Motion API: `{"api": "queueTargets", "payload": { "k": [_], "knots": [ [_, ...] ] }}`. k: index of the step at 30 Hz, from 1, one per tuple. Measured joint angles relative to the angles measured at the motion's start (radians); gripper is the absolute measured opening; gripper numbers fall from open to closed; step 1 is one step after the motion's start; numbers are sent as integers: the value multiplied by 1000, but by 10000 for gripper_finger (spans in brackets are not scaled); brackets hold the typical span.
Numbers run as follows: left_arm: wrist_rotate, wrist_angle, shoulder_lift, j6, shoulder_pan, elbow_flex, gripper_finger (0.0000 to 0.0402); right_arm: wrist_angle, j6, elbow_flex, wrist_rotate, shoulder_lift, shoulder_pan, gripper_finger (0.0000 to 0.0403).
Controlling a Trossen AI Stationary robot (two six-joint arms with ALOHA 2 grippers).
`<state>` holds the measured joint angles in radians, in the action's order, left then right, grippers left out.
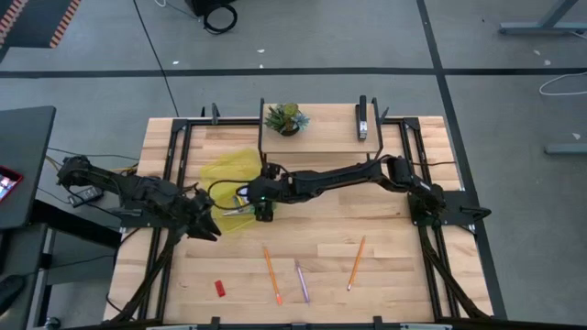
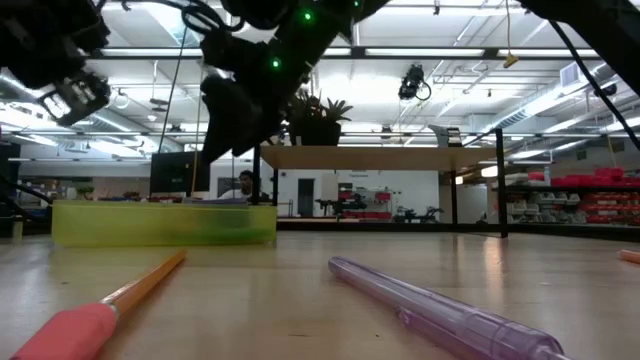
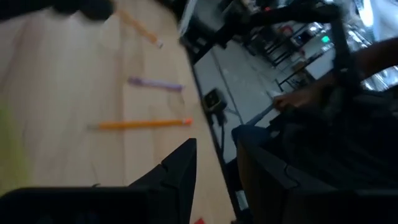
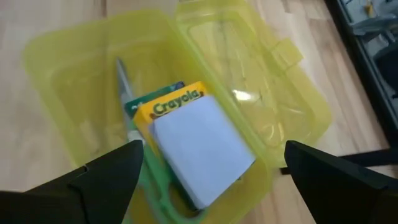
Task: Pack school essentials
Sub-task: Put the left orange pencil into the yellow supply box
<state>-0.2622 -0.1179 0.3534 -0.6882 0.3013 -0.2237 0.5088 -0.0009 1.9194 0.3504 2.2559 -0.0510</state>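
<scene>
A yellow see-through box (image 1: 229, 174) stands open on the table, its lid (image 4: 249, 50) folded back beside it. Inside, the pale blue notepad (image 4: 202, 146) lies on the yellow crayon box (image 4: 177, 102), beside the green-handled scissors (image 4: 132, 130). My right gripper (image 1: 264, 209) hovers over the box's near side, open and empty (image 4: 211, 155). My left gripper (image 1: 209, 227) hangs above the table near the box's near left corner, only partly open. Two orange pencils (image 1: 272, 273) (image 1: 356, 263), the purple pen (image 1: 302, 281) and the red eraser (image 1: 220, 288) lie near the table's near edge.
A potted plant (image 1: 286, 117) and a black stapler (image 1: 362, 119) sit at the table's far edge. Black frame rails (image 1: 174, 183) run along both sides of the table. In the low view a pencil (image 2: 130, 290) and the pen (image 2: 430, 305) lie close to the camera.
</scene>
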Motion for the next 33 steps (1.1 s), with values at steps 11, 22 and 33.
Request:
{"api": "queueTargets", "payload": {
  "k": [11,22,33],
  "knots": [
    [0,-53,79,17,23,-3,121,338,155,157,-1,-5,-49,399],
    [68,-51,403,276,79,-116,121,642,328,148,36,-25,-100,374],
    [111,-22,624,296,84,-209,121,631,202,145,-14,-136,-139,335]
  ]
}}
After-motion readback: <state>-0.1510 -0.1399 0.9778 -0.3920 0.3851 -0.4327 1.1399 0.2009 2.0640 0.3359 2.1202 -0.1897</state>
